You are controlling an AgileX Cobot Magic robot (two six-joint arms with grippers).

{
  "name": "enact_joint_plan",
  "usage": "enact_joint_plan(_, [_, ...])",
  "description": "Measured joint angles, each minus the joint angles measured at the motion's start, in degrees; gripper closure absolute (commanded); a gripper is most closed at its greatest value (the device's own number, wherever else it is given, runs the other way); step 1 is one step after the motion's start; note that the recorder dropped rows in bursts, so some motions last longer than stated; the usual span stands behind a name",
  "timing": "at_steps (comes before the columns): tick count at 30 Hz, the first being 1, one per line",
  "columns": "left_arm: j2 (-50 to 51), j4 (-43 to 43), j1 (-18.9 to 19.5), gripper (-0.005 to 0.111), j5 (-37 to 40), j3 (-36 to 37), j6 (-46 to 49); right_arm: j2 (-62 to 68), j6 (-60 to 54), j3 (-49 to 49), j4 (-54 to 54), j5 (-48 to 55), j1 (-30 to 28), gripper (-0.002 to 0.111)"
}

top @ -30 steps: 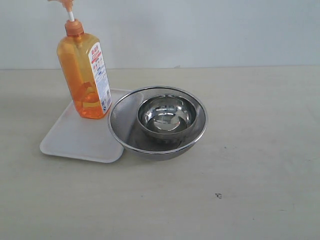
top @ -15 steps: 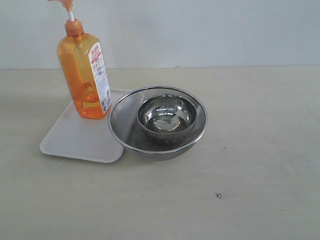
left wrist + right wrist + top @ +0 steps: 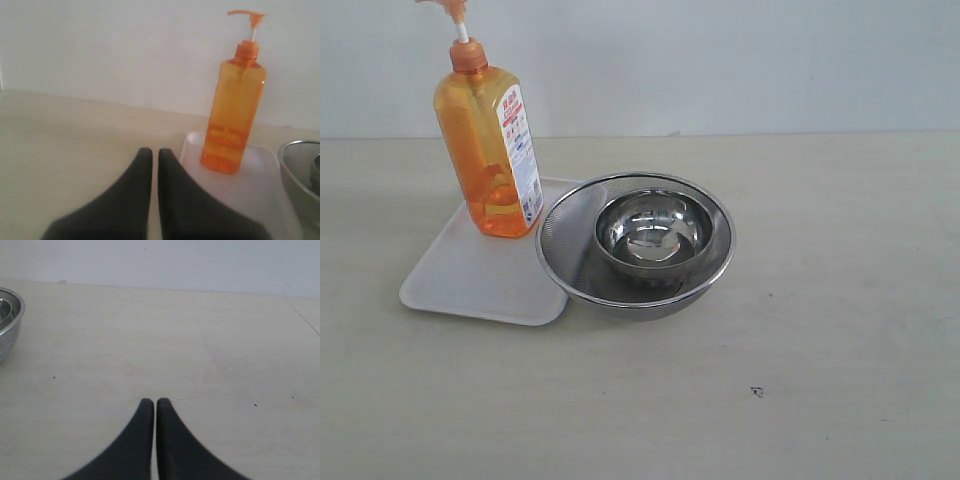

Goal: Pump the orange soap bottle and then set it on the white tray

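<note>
The orange soap bottle (image 3: pixel 488 150) stands upright on the far part of the white tray (image 3: pixel 470 275), its pump head at the frame's top edge. In the left wrist view the orange soap bottle (image 3: pixel 234 111) rises from the white tray (image 3: pixel 250 185). My left gripper (image 3: pixel 155 151) hangs shut and empty beside the tray's edge, well apart from the bottle. My right gripper (image 3: pixel 154 401) is shut too, with nothing in it, over bare tabletop. Neither gripper appears in the exterior view.
A round steel mesh strainer (image 3: pixel 558 235) holding a smaller steel bowl (image 3: pixel 652 232) sits right of the tray, its rim overlapping the tray's edge. The strainer (image 3: pixel 10 320) also shows at the edge of the right wrist view. A white wall backs the table.
</note>
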Motion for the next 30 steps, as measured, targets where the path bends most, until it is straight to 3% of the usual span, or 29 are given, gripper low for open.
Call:
enact_joint_plan(11, [0.00,3.02,0.00,0.102,6.73,0.09,-0.39,0.00,0.00,0.00,0.00,0.00,0.00,0.108])
enact_joint_plan(30, [0.00,4.92,0.00,0.102,7.11,0.09,0.00,0.00,0.00,0.00,0.00,0.00,0.00,0.108])
